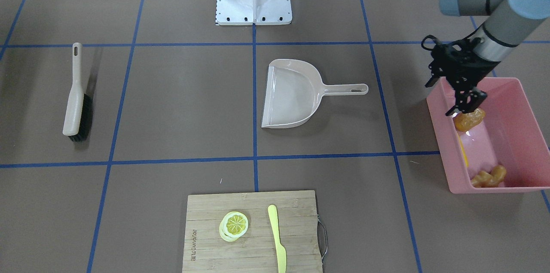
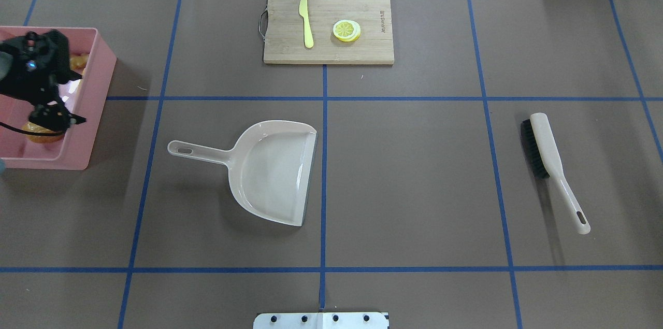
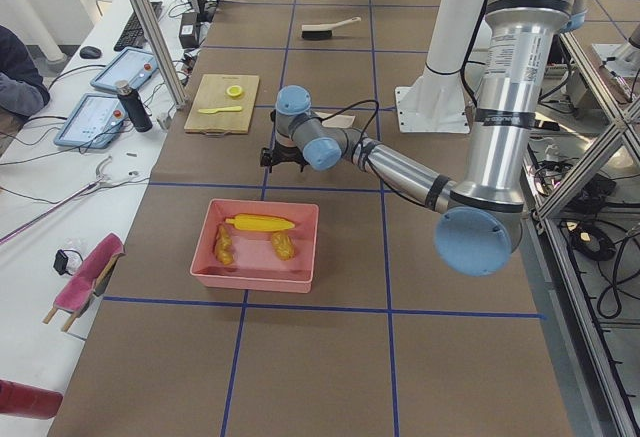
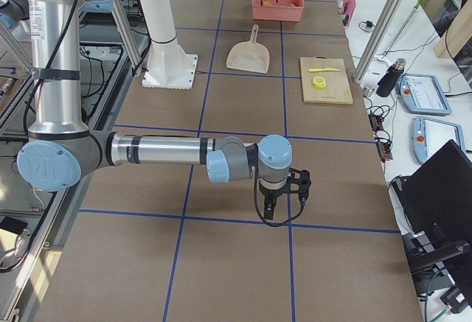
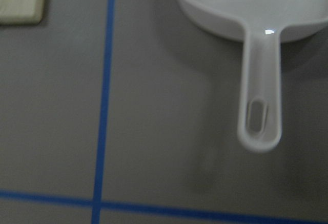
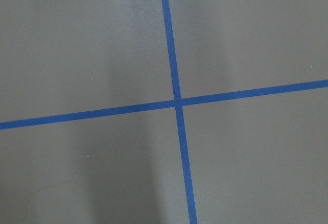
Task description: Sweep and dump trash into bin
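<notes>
Corn (image 3: pixel 260 223), potato (image 3: pixel 283 246), ginger (image 3: pixel 224 247) in bin (image 3: pixel 255 275)

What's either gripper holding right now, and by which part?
Nothing. The left gripper hangs empty over the bin; corn cob, potato and ginger root lie loose inside. The right gripper shows nothing between its fingers.

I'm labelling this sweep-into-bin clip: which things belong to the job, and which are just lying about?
Job: pink bin, corn cob, potato, ginger root, dustpan, brush.
Lying about: cutting board, lemon slice, plastic knife.
</notes>
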Available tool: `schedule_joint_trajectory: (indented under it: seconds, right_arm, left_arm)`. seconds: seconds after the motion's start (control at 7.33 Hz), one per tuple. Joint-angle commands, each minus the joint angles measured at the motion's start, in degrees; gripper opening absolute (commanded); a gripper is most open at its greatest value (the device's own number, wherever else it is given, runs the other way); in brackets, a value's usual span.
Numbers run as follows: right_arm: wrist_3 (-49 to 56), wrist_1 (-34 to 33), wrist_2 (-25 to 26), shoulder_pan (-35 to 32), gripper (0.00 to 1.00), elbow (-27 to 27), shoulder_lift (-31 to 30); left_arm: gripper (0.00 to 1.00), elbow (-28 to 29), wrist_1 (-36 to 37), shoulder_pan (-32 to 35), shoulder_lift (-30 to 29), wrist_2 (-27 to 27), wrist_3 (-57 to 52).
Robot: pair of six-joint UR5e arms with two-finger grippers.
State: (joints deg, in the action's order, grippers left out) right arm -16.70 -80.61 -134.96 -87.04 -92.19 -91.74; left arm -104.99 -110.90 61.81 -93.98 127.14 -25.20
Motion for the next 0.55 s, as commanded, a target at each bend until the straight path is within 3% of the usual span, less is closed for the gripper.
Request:
schedule_joint_trajectory:
  seconds: [0.0,0.41]
  right_arm:
    - [0.0,0.0,0.0,-0.1,1.0,0.0,-0.1]
    - [0.0,0.0,0.0,-0.1,1.0,0.0,-0.1]
  left_arm:
    - [0.99,4.0,7.4,10.8,2.7,8.7,3.5]
    - [0.99,4.7,20.1,16.5,4.3,9.6,15.3]
